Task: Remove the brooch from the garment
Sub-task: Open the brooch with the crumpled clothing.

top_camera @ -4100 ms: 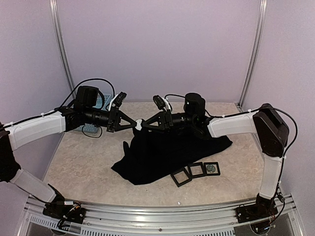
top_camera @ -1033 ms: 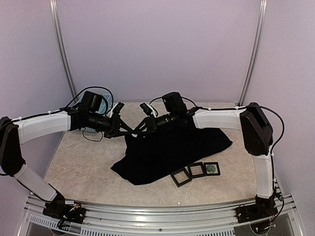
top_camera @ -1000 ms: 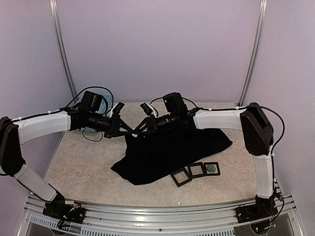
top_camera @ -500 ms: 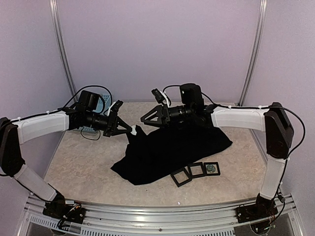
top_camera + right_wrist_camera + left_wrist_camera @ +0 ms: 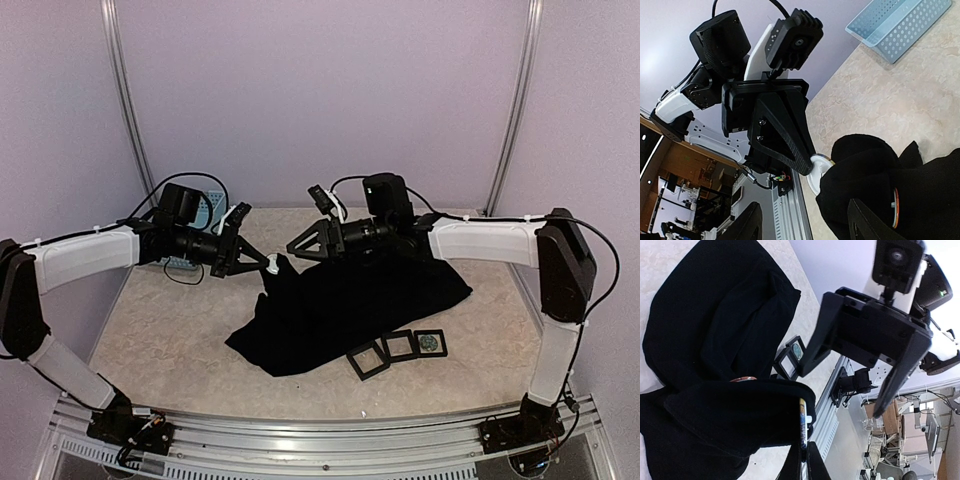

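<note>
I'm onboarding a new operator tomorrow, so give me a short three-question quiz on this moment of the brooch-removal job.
1. True or false: the right gripper is open.
2. What pinches the raised fold of the garment? A left gripper; B right gripper; C neither.
3. How many small black frames lie beside the garment's near edge?
Key: 1 true; 2 C; 3 three.

Table [image 5: 160, 340] w/ garment [image 5: 340, 310], frames [image 5: 400, 346], basket [image 5: 900, 25]
</note>
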`<act>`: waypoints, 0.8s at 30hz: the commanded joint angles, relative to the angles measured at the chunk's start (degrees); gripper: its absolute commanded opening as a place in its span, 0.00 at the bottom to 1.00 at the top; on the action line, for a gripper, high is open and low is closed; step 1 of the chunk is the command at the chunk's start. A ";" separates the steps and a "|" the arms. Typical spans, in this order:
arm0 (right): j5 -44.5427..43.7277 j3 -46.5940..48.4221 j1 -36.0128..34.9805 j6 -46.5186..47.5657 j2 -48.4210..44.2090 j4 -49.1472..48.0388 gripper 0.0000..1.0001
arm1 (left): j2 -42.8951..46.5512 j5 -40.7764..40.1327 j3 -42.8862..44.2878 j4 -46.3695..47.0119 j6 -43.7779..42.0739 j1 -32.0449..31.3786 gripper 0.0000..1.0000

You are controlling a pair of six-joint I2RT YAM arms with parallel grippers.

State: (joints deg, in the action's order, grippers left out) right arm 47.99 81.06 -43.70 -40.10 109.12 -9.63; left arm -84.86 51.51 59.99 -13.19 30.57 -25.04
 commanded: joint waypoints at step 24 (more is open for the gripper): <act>12.34 3.99 -1.17 6.37 -5.06 1.73 0.69 | 2.33 12.80 14.25 -17.70 -19.32 -2.74 0.00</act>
State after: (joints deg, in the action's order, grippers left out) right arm 57.28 83.42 -43.70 -32.67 106.17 -5.78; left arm -81.14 61.32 72.44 -27.57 14.04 -27.35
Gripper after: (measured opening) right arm 0.686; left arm 0.025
